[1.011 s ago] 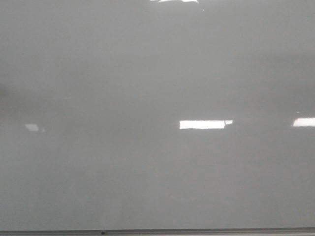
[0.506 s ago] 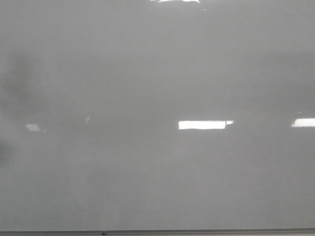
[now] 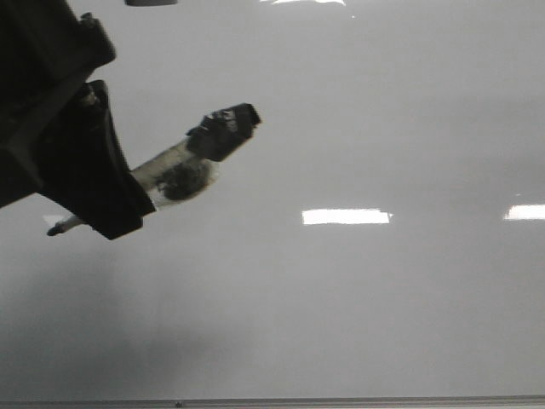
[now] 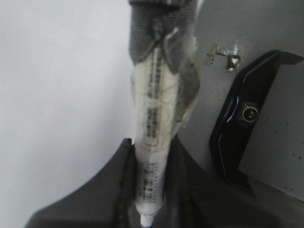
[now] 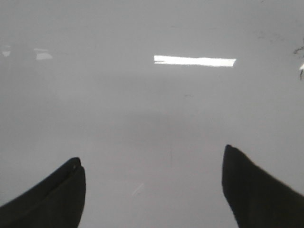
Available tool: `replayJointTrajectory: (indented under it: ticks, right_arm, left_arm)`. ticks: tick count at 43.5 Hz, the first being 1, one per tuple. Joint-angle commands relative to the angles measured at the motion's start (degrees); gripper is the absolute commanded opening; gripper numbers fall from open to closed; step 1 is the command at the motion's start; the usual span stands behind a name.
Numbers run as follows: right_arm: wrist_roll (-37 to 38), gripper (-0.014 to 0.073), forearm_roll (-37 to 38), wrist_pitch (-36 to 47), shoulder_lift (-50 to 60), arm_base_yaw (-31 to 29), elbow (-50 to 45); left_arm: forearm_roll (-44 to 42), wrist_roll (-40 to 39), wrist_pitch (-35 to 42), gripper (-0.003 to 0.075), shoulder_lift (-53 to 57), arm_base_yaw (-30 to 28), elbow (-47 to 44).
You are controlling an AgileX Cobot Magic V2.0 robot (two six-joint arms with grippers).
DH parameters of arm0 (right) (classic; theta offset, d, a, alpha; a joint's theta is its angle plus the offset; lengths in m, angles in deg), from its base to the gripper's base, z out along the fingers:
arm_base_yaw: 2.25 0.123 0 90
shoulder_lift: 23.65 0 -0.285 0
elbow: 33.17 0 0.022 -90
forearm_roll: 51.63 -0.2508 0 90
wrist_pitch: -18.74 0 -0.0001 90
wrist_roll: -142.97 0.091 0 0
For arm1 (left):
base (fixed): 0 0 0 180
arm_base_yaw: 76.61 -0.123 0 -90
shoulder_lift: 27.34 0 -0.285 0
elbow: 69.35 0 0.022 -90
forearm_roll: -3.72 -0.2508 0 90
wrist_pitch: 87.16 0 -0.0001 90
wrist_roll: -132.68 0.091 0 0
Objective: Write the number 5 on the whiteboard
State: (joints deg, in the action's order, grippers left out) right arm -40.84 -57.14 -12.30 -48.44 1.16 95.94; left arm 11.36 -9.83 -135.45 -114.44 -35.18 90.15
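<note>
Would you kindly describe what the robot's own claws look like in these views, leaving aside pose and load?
The left claw is a bulky, matte black, angular housing with flat faces. The right claw shows two black fingers tapering to curved, pointed tips. No cables, markings or sleeves are discernible on either.

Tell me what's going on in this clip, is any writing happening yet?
Not yet. The left gripper is over the left part of the whiteboard, shut on a marker wrapped in tape. The marker's tip points toward the left edge, and whether it touches the board can't be told. No stroke of the 5 shows anywhere on the board, only light reflections. The right gripper is open and empty above bare board.
</note>
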Motion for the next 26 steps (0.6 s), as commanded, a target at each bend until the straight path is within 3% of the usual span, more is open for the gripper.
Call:
replayJointTrajectory:
  ticks: [1,14,26]
  right_arm:
    - [-4.6,0.0608,-2.2,-0.8,-2.5,2.3,3.6]
    - [-27.2,0.0609,-17.7,-16.7,-20.3,16.5,15.3]
    - [-33.0,0.0613,-17.9,-17.9,-39.2,28.6,25.7]
  left_arm:
    - [-0.2,2.9,0.1,-0.0020,2.0,4.1,2.4]
    - [-1.7,3.7,0.1,-0.0020,2.0,7.1,2.4]
    - [-1.8,3.7,0.1,-0.0020,2.0,7.1,2.4]
